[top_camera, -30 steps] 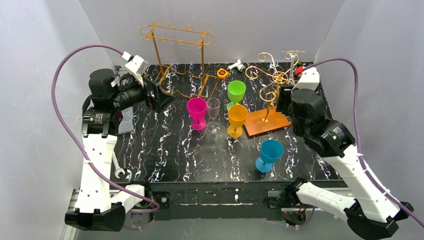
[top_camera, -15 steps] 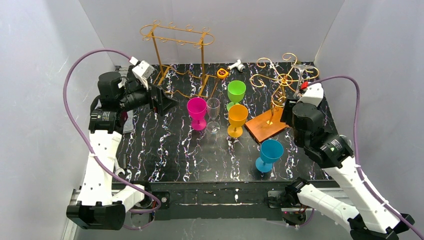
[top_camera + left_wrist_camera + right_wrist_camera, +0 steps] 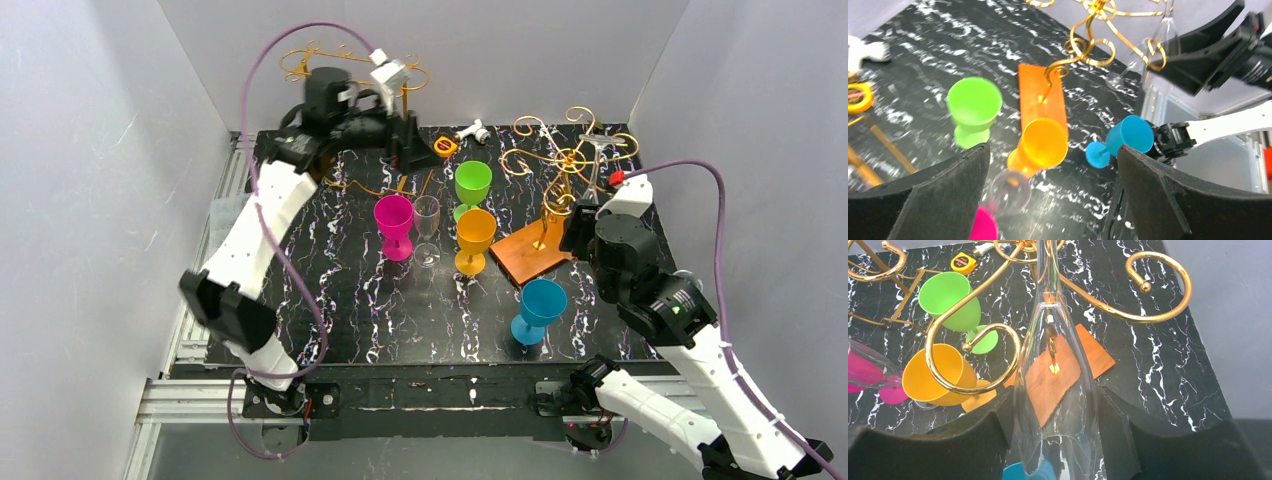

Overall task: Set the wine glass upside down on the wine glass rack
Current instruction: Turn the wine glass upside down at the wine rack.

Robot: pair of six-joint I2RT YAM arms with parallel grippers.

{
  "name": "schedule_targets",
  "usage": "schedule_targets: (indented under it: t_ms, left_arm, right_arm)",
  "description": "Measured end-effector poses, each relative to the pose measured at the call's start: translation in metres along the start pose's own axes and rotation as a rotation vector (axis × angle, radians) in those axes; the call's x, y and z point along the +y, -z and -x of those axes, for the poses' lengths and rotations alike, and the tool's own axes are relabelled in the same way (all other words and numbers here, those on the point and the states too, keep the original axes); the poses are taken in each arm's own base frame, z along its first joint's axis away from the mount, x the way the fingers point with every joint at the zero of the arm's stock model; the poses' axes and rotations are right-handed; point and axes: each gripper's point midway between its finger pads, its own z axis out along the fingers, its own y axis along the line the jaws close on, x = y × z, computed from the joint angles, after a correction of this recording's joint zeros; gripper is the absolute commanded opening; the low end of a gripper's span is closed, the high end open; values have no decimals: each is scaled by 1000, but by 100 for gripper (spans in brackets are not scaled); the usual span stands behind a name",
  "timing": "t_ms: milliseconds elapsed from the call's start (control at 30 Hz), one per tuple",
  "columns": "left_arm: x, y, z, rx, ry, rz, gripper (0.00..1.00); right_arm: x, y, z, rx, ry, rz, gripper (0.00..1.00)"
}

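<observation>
Wine glass (image 3: 1053, 365), clear and turned stem-up, sits clamped by its bowl between the two black fingers of the right end effector (image 3: 1053, 405) at the far right of the black marbled surface (image 3: 330, 300). Its stem rises among the gold scrolls of the wine glass rack (image 3: 560, 160), which stands on an orange wooden base (image 3: 535, 250) set at an angle to the surface edge. In the right wrist view a curled arm of the rack crosses in front of the bowl on the left while another sweeps away to the right. Whether the foot of the glass rests on any arm of the rack cannot be told.

Across the surface, the left end effector (image 3: 415, 150) hangs high over the far edge with its fingers spread wide and nothing between them, just beside a tall gold frame (image 3: 350, 70) and a yellow tape measure (image 3: 446, 148).

Between the two arms stand a green cup (image 3: 472, 183), an orange cup (image 3: 475, 232), a pink cup (image 3: 394, 220) and a second clear glass (image 3: 427, 225), grouped close together. A blue cup (image 3: 540, 305) stands apart, nearer the front edge.
</observation>
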Motion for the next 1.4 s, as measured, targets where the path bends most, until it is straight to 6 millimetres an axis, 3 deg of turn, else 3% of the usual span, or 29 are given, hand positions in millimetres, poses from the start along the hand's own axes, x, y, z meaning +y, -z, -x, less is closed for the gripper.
schedule_targets:
  t_ms: [100,233,367,433,567,700,833,967,1033,1233,1400]
  left_arm:
    - [-13,-45,5,40,27,-83,98]
    - [-26,-90,-4,96,90,-150,98]
    - [-29,-125,-17,138,169,-183,98]
    - [-28,-133,-25,157,208,-186,98]
    - [-27,-142,-28,161,265,-192,80]
    - [-33,-145,-16,126,288,-228,68]
    - [-39,-150,-6,99,303,-266,47]
    - [-48,-160,-7,96,309,-304,48]
    - [-50,-167,-11,105,319,-316,43]
    - [-55,-173,-19,133,374,-323,2]
    - [-60,-170,-17,153,428,-322,0]
  right_arm:
    - [-4,4,-7,5,-14,1,1]
    - [-8,6,-18,19,-21,-2,1]
    - [-8,2,-31,46,-13,-11,1]
    - [-8,0,-39,59,-5,-12,1]
    - [-8,-5,-53,79,15,-15,1]
    - [-7,-10,-61,82,21,-17,1]
    - [-7,-14,-63,74,29,-26,1]
    - [-6,-18,-60,45,27,-33,1]
    - [-6,-20,-58,29,23,-38,1]
    - [-6,-29,-63,-1,31,-53,1]
    - [-6,-35,-65,-35,42,-60,1]
